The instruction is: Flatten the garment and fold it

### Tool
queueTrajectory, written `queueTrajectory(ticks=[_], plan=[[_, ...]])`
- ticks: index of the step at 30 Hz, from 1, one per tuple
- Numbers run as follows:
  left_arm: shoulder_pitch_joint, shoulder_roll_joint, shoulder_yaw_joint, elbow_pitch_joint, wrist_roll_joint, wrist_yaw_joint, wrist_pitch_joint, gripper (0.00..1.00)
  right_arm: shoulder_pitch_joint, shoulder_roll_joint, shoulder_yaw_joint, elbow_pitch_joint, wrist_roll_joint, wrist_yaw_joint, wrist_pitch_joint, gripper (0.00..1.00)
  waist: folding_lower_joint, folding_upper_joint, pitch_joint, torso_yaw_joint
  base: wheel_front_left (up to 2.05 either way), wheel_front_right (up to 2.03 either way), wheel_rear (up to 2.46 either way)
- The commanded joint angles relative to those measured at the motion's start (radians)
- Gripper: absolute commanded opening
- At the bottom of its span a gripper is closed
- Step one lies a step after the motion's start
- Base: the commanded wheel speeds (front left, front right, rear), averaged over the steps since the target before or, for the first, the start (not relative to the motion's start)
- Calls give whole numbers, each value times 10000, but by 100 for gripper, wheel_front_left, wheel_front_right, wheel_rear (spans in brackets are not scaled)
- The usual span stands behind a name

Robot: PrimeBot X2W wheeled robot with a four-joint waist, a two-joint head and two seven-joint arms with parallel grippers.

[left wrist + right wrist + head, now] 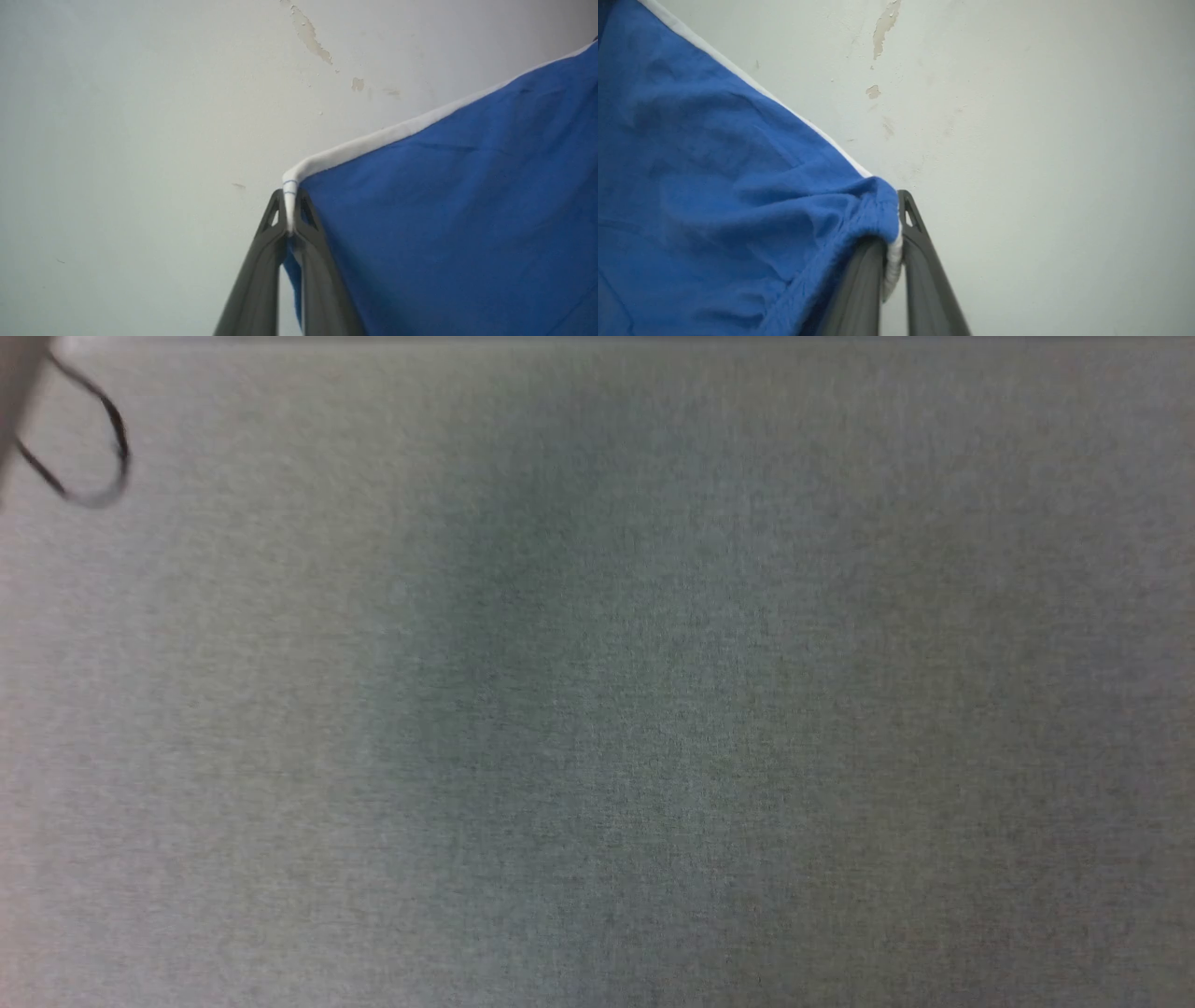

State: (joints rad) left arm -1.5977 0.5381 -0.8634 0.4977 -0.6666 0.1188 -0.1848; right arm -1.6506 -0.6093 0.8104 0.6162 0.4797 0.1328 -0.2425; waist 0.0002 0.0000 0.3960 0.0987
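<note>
You have the garment up in the air in front of a pale wall, hanging between both hands. Your left hand is pressed together on a white-trimmed corner, the trim caught between the fingertips. Your right hand is pinching a bunched edge, with blue cloth draped over one finger and a scrap of white squeezed between the two.

I judge the task to be early: the cloth is gripped and spread out by its top edge, which is a start on flattening, but nothing is laid down and no fold is made. You have yet to lower it onto the desk, smooth it and fold it.

The left wrist view gives you a fairly straight white edge running away from the grip, while the right wrist view gives you wrinkles and gathered fabric at its corner (the side that will need more smoothing, I think). Both wrist views catch the peeling paint on the wall. The head view gives you bare grey desk and a dark cable loop at its upper left.
</note>
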Motion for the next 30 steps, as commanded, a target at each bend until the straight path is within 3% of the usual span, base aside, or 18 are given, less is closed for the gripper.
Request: queueTrajectory(ticks=[1,7,12,16,21,22,30], plan=[[-364,-55,137,123,96,76,-99,0,-384,73,-82,112,-303,-21,-83,0,-2,0,1061,-218,0,0,0],[-900,-233,331,661,62,-60,-340,0,-1196,221,14,422,-852,-21,-137,0,-2,0,1691,-308,0,0,0],[128,-433,126,1006,-66,-206,-569,0,-298,365,96,101,-621,-21,-182,0,-2,0,1728,-379,0,0,0],[2264,-527,391,703,-410,26,-752,0,1946,183,-418,-1563,-849,-21,-189,0,-2,0,1345,-415,0,0,0],[5380,-322,1161,-862,-322,479,-766,0,5103,34,-1050,-3546,-1296,-21,-191,0,-2,0,462,-472,0,0,0],[5380,-322,1161,-862,-322,479,-766,0,5103,34,-1050,-3546,-1296,-21,-191,0,-2,0,462,-472,0,0,0],[10191,361,1608,-2585,-115,893,-768,0,9546,-335,-1215,-5391,-2150,-21,-192,0,-2,0,-1331,-599,0,0,0]])
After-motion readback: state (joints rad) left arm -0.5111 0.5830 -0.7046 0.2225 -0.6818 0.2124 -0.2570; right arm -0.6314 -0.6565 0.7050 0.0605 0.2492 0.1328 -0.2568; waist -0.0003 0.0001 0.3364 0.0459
